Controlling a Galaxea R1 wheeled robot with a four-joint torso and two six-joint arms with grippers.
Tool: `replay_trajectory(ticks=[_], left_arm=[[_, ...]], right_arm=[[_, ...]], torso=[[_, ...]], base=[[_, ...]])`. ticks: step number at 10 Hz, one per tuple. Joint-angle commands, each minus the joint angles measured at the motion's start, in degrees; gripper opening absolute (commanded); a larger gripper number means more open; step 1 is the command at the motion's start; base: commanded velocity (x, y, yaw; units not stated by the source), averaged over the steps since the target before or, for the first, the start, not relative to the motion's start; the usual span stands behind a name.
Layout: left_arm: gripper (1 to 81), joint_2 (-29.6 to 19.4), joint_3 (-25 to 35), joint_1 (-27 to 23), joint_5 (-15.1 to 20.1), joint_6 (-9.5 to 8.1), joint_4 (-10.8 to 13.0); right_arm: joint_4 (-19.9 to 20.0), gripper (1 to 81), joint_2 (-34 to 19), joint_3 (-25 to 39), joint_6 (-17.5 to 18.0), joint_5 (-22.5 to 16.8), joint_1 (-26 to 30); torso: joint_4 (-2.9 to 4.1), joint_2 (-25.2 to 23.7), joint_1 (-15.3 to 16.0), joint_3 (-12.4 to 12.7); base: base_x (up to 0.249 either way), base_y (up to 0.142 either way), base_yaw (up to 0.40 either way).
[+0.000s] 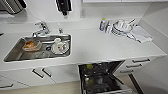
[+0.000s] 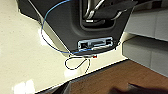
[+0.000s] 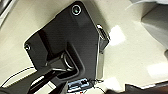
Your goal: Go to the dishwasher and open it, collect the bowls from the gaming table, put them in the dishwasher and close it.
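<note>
- Grippers: I can't tell their state from either wrist view.
- Near right, I see the dishwasher (image 1: 102, 78) open under the counter (image 1: 100, 46), a yellow-green bowl (image 1: 89, 66) in its rack.
- Left, the sink (image 1: 15, 53) holds dishes.

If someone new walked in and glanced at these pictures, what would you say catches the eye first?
Most likely the dishwasher, standing open under the white counter with its dark racks still inside and a yellow-green bowl in the upper rack. Next comes the steel sink at the left of the counter, holding white dishes and an orange-filled bowl. A pile of white crockery sits near the back wall to the right.
</note>
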Motion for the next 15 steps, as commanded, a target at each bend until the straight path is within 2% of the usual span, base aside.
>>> replay_trajectory(ticks=[1, 8, 12, 15], left_arm=[[81.1, -0.6, 0.3, 2.4, 3.4, 0.23, 0.4], [81.1, -0.7, -1.1, 2.4, -0.1, 0.05, -0.2], [81.1, -0.7, -1.2, 2.4, -0.1, 0.05, -0.3], [81.1, -0.7, -1.2, 2.4, -0.1, 0.05, -0.3]], right_arm=[[-4.0, 81.1, 1.3, -1.7, -1.5, 1.3, -3.5], [-4.7, 81.1, 11.6, -12.7, -1.1, 1.4, -3.8], [-4.4, 81.1, 14.7, -14.1, -0.7, 0.6, -0.8], [-4.2, 81.1, 18.7, -18.7, -0.6, -1.2, 2.1]], torso=[[0.00, -5.4, 3.5, 0.0], [0.00, -19.8, 12.4, 0.1], [0.00, -28.0, 17.7, 0.1], [0.00, -33.9, 21.3, 0.2]], base=[[0.000, 0.000, 0.000], [0.000, 0.000, 0.000], [0.000, 0.000, 0.000], [0.000, 0.000, 0.000]])
